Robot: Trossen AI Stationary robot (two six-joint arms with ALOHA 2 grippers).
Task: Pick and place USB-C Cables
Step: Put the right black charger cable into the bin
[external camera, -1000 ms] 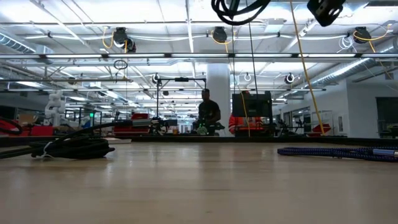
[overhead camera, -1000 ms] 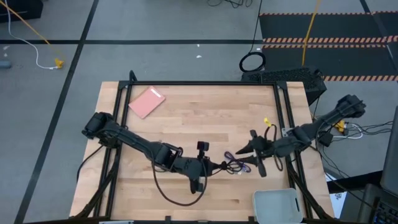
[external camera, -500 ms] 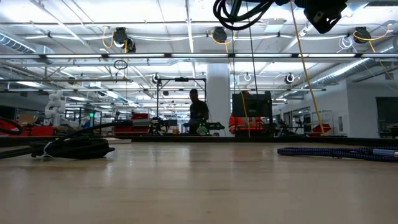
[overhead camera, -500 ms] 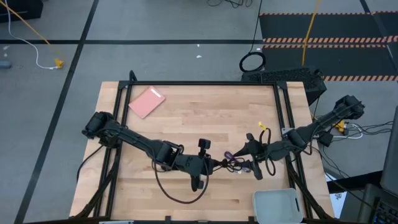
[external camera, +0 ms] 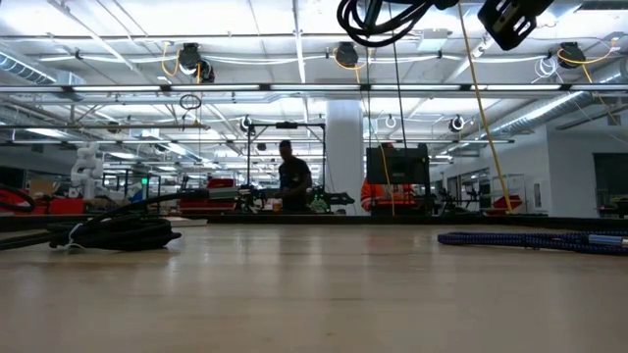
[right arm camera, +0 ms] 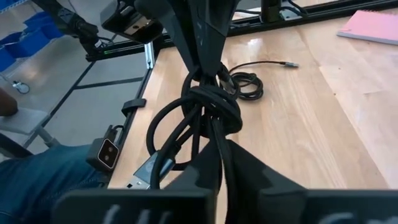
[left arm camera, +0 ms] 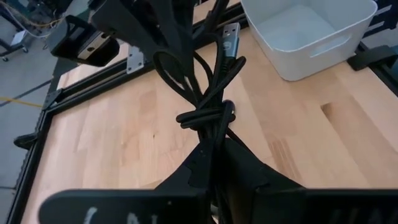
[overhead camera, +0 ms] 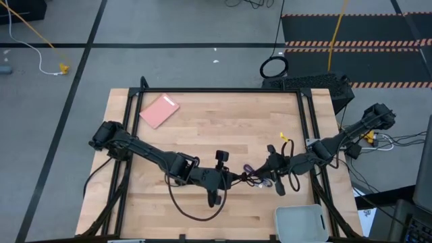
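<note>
Both arms meet high over the front middle of the table, each gripping the same black cable from opposite ends. The left gripper has its jaws closed tight on one end of the knotted bundle; the right gripper has its jaws closed on the other end. The cable hangs stretched between them, its long axis running from one pair of jaws straight to the other, with the knot about midway and a silver plug sticking out near the right jaws.

Beyond the left jaws, past the right arm, sits a white bin at the table's front corner. Beyond the right jaws, a second black cable lies coiled on the table, its plug end pointing away toward a pink notebook at the far corner. A purple-blue cable lies on the table just under the two grippers. In the low view a person stands in the room behind.
</note>
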